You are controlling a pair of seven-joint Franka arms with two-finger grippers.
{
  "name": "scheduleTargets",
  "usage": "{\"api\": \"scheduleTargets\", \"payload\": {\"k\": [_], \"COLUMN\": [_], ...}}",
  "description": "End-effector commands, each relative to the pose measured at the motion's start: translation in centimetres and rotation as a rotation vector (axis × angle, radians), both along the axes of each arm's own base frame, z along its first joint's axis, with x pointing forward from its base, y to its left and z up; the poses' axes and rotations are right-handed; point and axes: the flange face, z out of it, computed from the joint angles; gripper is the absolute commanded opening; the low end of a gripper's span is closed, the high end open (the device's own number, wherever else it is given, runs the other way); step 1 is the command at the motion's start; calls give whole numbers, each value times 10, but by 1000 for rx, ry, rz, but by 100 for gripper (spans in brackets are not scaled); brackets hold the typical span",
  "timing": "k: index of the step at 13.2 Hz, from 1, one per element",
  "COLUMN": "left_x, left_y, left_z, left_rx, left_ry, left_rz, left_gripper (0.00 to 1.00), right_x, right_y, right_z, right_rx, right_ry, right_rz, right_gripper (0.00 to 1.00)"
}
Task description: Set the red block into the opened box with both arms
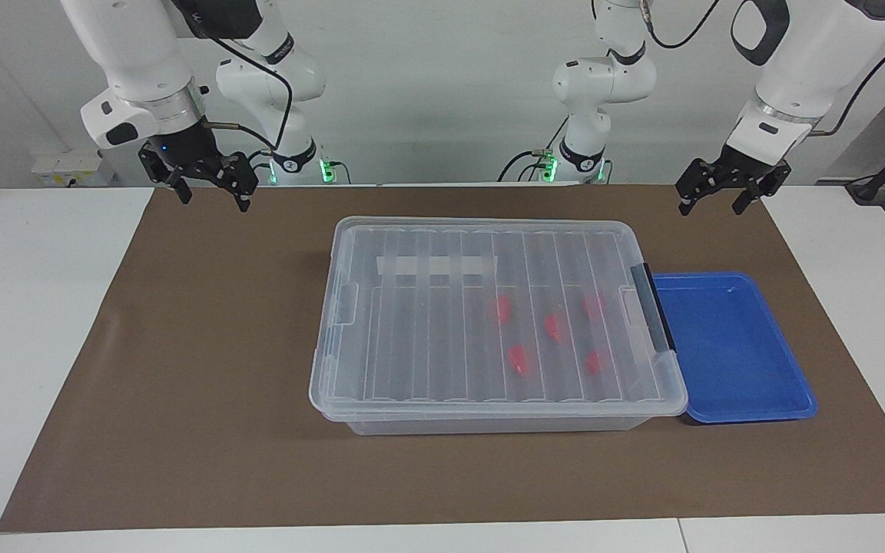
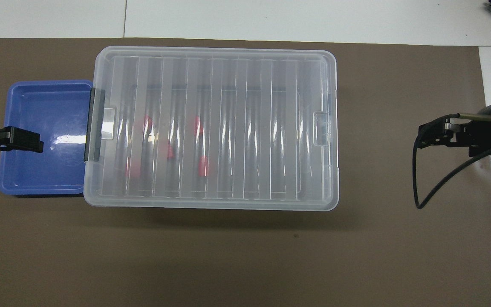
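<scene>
Your left gripper (image 1: 711, 206) hangs spread wide and empty above the mat's edge nearest the robots, by the blue tray (image 1: 734, 353); your right gripper (image 1: 212, 198) is splayed and empty too, over the mat at its own end. Five red blocks (image 1: 518, 359) lie inside the box (image 1: 488, 322), lid on (facing view only: white glare).

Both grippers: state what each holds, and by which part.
Nothing is held. The left gripper and the right gripper hang open and empty above the brown mat.
</scene>
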Motion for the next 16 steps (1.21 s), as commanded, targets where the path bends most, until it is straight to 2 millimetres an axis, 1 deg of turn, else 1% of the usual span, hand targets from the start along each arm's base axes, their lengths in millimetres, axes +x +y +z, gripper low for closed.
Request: {"api": "scheduleTargets", "payload": {"k": [1, 4, 12, 16], "left_x": [-3, -3, -3, -3], "left_y": [2, 2, 3, -1], "left_z": [1, 1, 1, 1], "left_rx": [-7, -7, -7, -7], "left_ry": [-9, -9, -9, -11], "left_rz": [-5, -5, -4, -21], "left_gripper": [100, 100, 100, 100], "right_x": [-10, -11, -10, -11], "right_y": [-13, -16, -12, -9], "right_z": [0, -4, -4, -4], "right_rx": [13, 26, 26, 26], "right_ry": [6, 16, 13, 13], "right_rz": [17, 30, 31, 30], "right_gripper": [100, 100, 100, 100]}}
